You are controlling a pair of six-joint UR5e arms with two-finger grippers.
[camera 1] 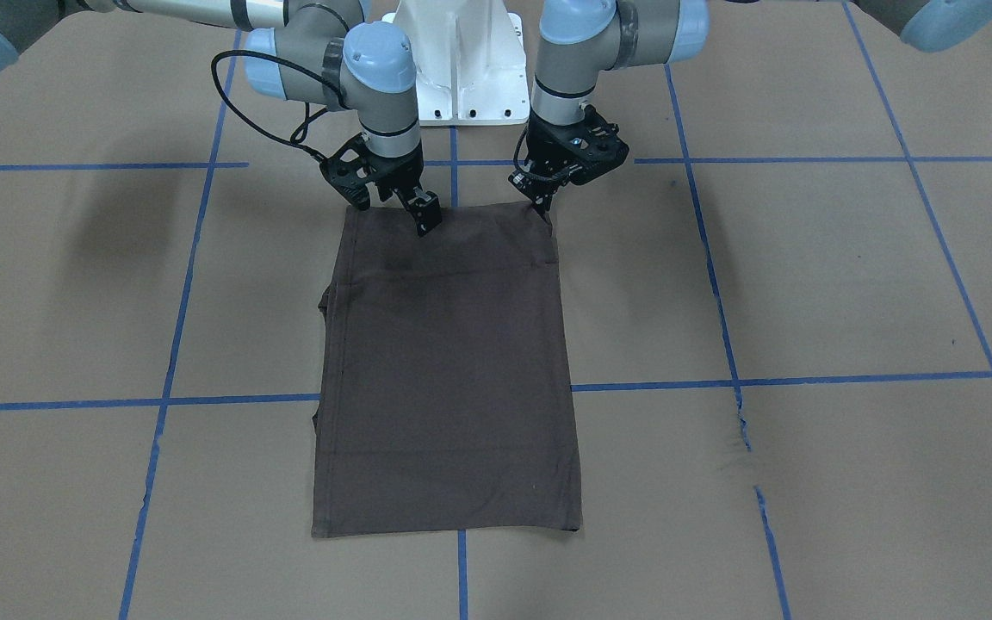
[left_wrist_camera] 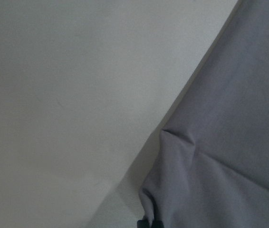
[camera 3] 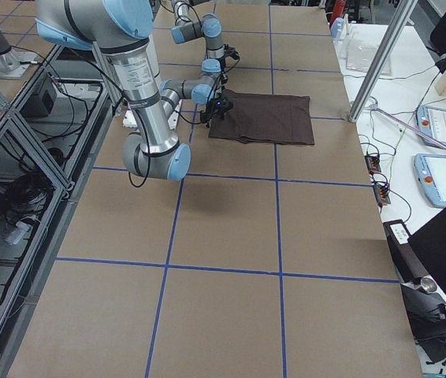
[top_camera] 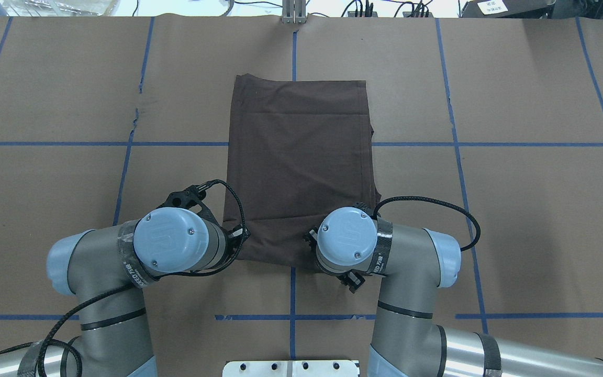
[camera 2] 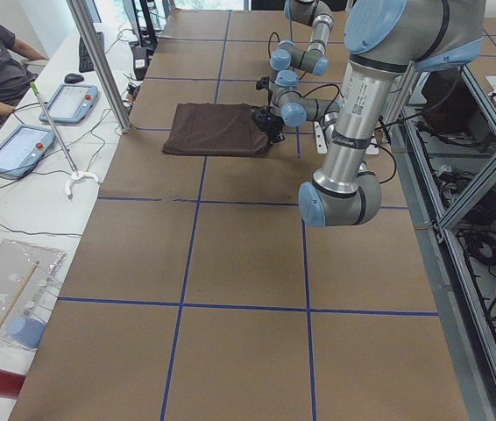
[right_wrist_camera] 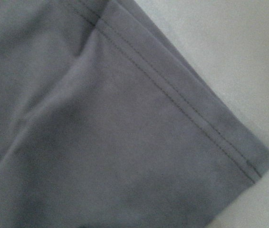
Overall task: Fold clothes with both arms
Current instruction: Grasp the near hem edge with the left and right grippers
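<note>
**Both grippers down at the robot-side edge of the folded shirt**

At the left gripper (camera 1: 545,209): fingers together, clamped on the robot-side corner of the dark grey-brown thin-knit T-shirt (camera 1: 449,370). In the left wrist view, a small pucker of cloth drawn up to the dark tips at the bottom edge.

At the right gripper (camera 1: 395,213): fingers apart, pointing down. One tip over the cloth a little in from the other robot-side corner, the other near that corner. No tips in the right wrist view, only a stitched hem corner lying on the table.

Above the grippers: both wrists near vertical, blue end caps facing up in the overhead view. Left arm (camera 1: 582,43) bent in from the robot's left, right arm (camera 1: 375,77) bent in from its right with a black cable looping beside the wrist. Elbows out to the sides, forearms converging before the white pedestal base (camera 1: 461,60).

Farther out: T-shirt folded to a flat rectangle, long side running away from the robot, midway across the brown paper-covered table (camera 1: 806,275). Blue tape lines (camera 1: 875,377) passing under the cloth.
</note>
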